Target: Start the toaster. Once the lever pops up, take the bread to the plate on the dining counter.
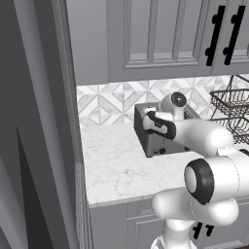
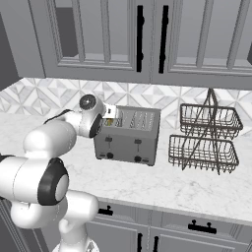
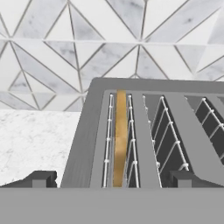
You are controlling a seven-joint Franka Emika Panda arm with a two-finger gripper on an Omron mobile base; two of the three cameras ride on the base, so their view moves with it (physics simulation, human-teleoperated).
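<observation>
The dark grey toaster (image 2: 129, 137) stands on the marble counter against the tiled wall, also seen behind my arm (image 1: 154, 141). Two small black lever tabs (image 2: 109, 140) sit on its front face above round knobs. In the hand view I look down on the toaster top (image 3: 87, 131); the bread (image 3: 119, 140) stands edge-up, tan, sunk in the left slot. My gripper (image 3: 111, 178) hovers just over the toaster's near left end, open, its fingertips (image 3: 40, 178) wide apart and holding nothing. The plate and the dining counter are out of view.
A two-tier dark wire basket rack (image 2: 206, 138) stands right of the toaster. Grey upper cabinets (image 2: 123, 39) with black handles hang overhead. A tall grey panel (image 1: 39, 121) bounds the counter's left end. Bare marble counter (image 1: 116, 170) lies in front of the toaster.
</observation>
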